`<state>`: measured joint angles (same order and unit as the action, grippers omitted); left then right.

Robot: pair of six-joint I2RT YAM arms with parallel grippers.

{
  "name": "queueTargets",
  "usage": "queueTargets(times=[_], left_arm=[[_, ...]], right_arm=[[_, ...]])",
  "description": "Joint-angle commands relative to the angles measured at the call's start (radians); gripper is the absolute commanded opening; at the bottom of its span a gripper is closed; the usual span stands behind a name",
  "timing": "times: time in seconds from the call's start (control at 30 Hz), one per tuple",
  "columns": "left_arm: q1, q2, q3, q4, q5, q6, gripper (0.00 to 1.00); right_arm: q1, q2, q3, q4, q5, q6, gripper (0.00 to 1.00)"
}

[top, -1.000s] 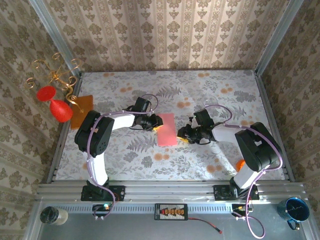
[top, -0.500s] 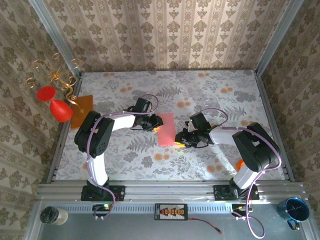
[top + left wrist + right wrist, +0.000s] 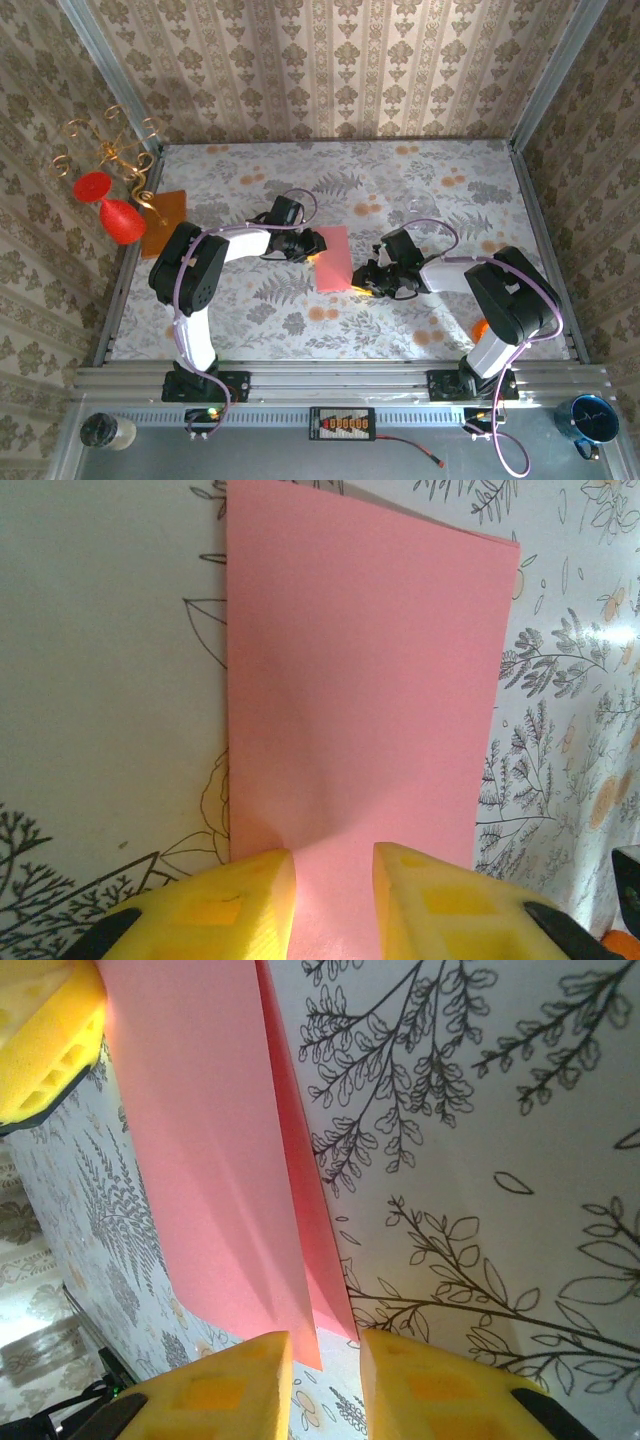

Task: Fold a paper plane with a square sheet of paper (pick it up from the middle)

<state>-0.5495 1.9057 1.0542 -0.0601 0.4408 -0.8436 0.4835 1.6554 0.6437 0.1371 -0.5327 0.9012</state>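
Right pincer [image 3: 359, 286] moved in, parted, left pincer [image 3: 314, 257] parted, square sheet of paper [image 3: 334, 260] lengthwise near-to-far

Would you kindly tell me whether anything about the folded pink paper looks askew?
Yes: the folded salmon-pink paper sheet on the floral table is not folded flush. In the right wrist view its lower layer pokes out past the upper layer's edge in a widening sliver, so the halves sit slightly askew.
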Motion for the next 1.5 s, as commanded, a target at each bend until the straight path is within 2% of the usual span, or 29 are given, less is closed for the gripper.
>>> queueTargets(times=[0.0,0.67,0.9,1.13,1.3,1.47], left_arm=[[-0.016,0.021,-0.049,-0.080,-0.060,0.013,0.28],[-0.030,0.007,-0.052,-0.081,-0.080,0.000,0.28],[-0.033,-0.004,-0.055,-0.082,-0.079,-0.001,0.28],[-0.040,-0.086,-0.081,0.052,-0.033,-0.010,0.29],[-0.026,-0.143,-0.087,0.110,-0.027,0.001,0.29],[-0.021,-0.092,-0.085,0.180,0.006,-0.007,0.25]], right_arm=[[0.009,0.003,-0.025,0.041,0.005,-0.008,0.26],[0.009,0.004,-0.024,0.128,-0.018,0.008,0.22],[0.009,0.025,0.006,0.070,0.008,-0.002,0.18],[0.006,0.017,0.018,0.018,0.019,0.000,0.06],[0.000,-0.037,0.011,-0.034,0.028,-0.003,0.05],[-0.002,-0.054,0.036,-0.107,0.000,-0.048,0.05]])
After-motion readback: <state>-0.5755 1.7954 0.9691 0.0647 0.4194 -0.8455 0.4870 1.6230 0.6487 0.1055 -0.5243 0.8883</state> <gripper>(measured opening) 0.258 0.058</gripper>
